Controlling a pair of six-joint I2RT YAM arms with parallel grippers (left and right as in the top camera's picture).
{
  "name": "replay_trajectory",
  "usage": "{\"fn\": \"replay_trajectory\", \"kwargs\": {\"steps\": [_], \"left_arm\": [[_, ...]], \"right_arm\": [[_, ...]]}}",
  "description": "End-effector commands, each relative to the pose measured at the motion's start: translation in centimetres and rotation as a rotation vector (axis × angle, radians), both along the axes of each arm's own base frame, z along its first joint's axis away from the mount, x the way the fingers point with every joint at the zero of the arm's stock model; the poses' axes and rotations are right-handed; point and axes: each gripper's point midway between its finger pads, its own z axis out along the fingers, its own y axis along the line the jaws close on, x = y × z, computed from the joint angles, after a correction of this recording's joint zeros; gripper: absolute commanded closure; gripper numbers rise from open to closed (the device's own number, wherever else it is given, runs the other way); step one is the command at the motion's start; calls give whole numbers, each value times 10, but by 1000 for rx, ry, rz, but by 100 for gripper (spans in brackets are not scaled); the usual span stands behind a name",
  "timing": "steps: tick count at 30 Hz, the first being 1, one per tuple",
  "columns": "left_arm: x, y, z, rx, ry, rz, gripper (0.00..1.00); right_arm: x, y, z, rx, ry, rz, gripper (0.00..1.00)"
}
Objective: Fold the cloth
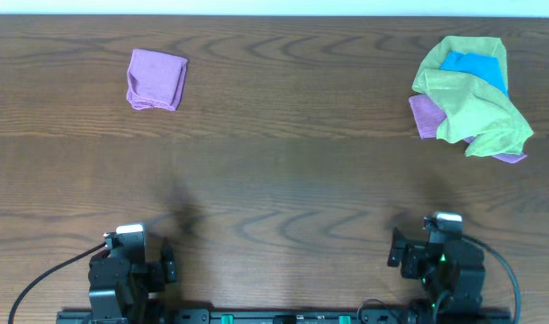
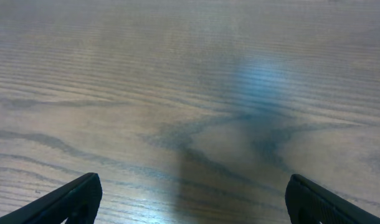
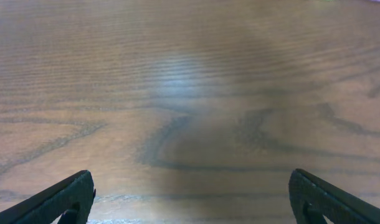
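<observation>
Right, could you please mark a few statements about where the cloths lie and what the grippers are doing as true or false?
1. The lime-green cloth lies crumpled in a pile on the right. True.
2. The left gripper holds a cloth. False: it is open and empty over bare table.
3. A purple cloth lies folded alone on the left. True.
4. The blue cloth lies apart from the pile. False: it sits in it, partly under green fabric.
5. The right gripper is shut. False: it is open.
</observation>
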Motion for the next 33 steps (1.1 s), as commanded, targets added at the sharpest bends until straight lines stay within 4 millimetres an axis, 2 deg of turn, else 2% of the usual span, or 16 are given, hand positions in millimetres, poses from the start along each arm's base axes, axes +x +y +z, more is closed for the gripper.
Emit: {"fn": "replay_trajectory", "kwargs": {"steps": [1,7,10,16,21,28,33], "left_arm": [[-2,-2,-4,7,13,-18,5],[-2,-2,-4,7,14,-18,5],[-2,-2,-4,7,14,-18,5],[-2,-2,-4,7,14,-18,5],[-2,-2,-4,7,14,-18,5],[-2,-2,-4,7,14,-18,5],[-2,-2,-4,7,13,-18,5]], "right_arm": [[6,-10,28,5,-15,-71,1],[21,-26,64,5,37,-149,1],[36,-37,80,31,74,-209,1],[61,-52,97,50,118,-270,1],[90,-73,113,39,133,-322,1],[140,-103,118,18,128,-349,1],[184,-118,101,4,120,-340,1]]}}
